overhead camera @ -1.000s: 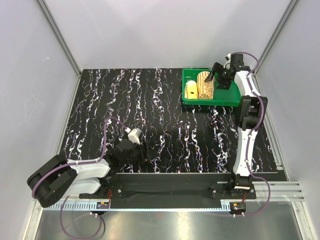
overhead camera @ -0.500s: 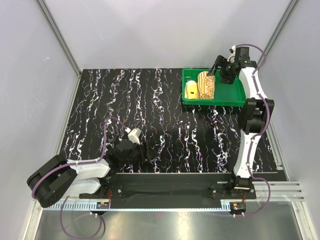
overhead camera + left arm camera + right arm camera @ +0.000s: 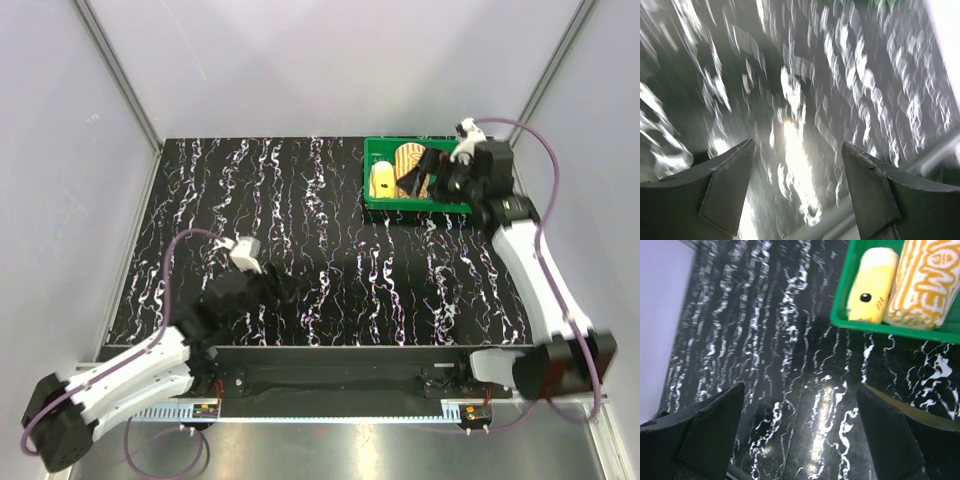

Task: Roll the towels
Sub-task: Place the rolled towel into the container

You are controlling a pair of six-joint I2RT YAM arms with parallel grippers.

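Note:
The plain yellow towel [image 3: 381, 179] lies rolled up in the green tray [image 3: 440, 200] at the back right. The striped towel [image 3: 407, 160] lies rolled beside it on its right. Both also show in the right wrist view: the yellow roll [image 3: 872, 285] and the striped roll [image 3: 925, 285] sit inside the tray [image 3: 880, 326]. My right gripper [image 3: 418, 178] hovers open and empty over the tray; in its own view [image 3: 802, 432] only bare table lies between the fingers. My left gripper [image 3: 290, 290] is open and empty above the near-left table, and its own view [image 3: 797, 190] is blurred.
The black marbled table [image 3: 300, 220] is framed by grey walls at the back and sides. A metal rail [image 3: 330, 380] runs along the near edge by the arm bases. The tray stands near the right back corner.
My right arm has lifted, and its gripper now sits over the tray's middle. My left arm has unfolded and lifted, its gripper shifting slightly left.

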